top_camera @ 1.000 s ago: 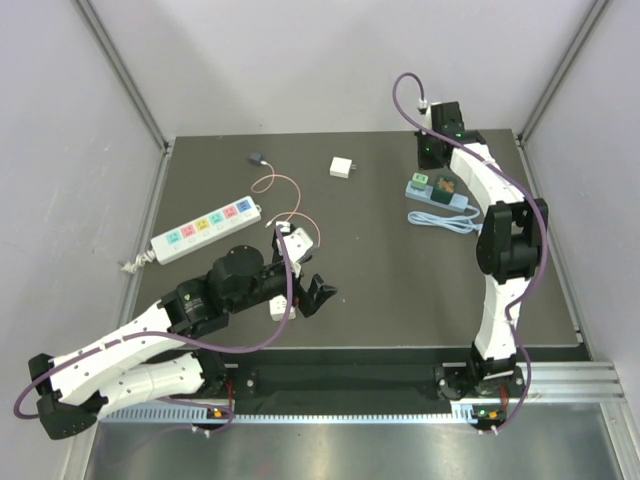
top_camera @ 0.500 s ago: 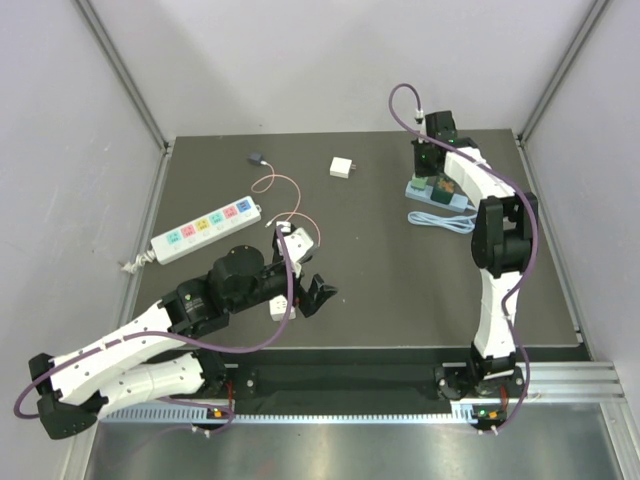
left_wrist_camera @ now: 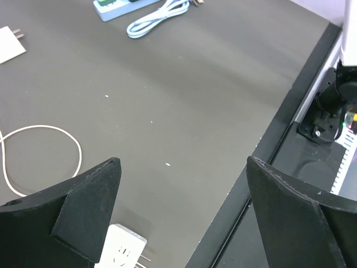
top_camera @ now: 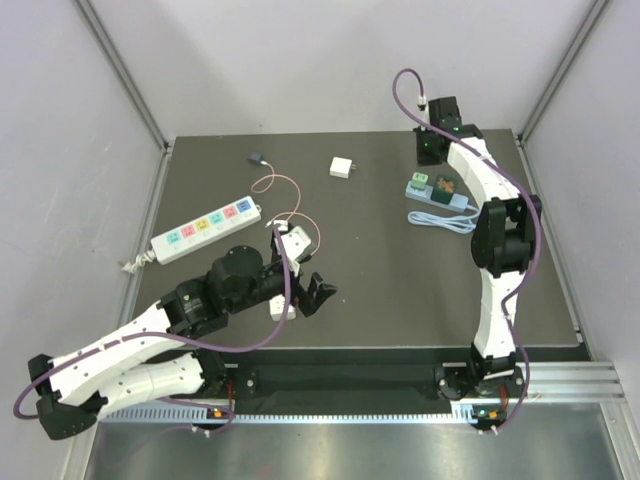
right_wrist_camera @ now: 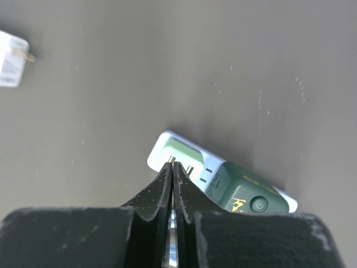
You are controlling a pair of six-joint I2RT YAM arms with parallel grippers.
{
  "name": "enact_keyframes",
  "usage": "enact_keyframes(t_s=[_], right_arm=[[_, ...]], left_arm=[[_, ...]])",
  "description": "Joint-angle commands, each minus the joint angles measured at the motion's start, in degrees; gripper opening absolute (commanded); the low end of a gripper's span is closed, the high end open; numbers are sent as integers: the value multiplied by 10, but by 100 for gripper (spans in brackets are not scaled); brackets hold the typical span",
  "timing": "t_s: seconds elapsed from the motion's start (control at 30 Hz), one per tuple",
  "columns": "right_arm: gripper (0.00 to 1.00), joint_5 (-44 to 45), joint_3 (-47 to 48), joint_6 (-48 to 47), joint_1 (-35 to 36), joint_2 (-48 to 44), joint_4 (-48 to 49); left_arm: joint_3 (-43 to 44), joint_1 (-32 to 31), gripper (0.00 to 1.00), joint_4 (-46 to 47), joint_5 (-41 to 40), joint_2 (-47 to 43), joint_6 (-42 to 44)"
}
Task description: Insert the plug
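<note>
My left gripper [top_camera: 313, 297] is open and empty, high over the near-middle of the mat; it also shows in the left wrist view [left_wrist_camera: 183, 167]. A white charger block [top_camera: 282, 306] lies beside its left finger, prongs visible [left_wrist_camera: 119, 250]. My right gripper [top_camera: 431, 151] is shut at the far right, just beyond a light blue power strip [top_camera: 440, 193]. In the right wrist view the shut fingertips [right_wrist_camera: 172, 165] sit over the strip [right_wrist_camera: 162, 152], in front of a pale green plug [right_wrist_camera: 188, 151] with two gold prongs. A dark green block [right_wrist_camera: 254, 196] sits beside the plug.
A white power strip with coloured sockets [top_camera: 205, 230] lies at left. A white plug on a thin looped cable [top_camera: 292, 236] lies beside it. A white adapter [top_camera: 343, 167] and a small dark plug [top_camera: 257, 157] lie at the back. The mat's front edge [left_wrist_camera: 262, 162] is under the left gripper.
My right gripper dipped toward the light blue strip half a second ago and has drawn back up and away. The left arm has hardly moved.
</note>
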Motion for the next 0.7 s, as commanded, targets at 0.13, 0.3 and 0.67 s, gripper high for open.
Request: enact_keyframes(t_s=[0.13, 0.3, 0.67], right_arm=[[0, -2, -12, -5, 0, -36, 5], [0, -4, -28, -11, -7, -16, 14], [0, 1, -14, -14, -13, -14, 0]], left_arm=[[23, -2, 99, 6, -61, -7, -54], [35, -3, 99, -9, -73, -6, -79], [71, -2, 99, -50, -147, 3, -108]])
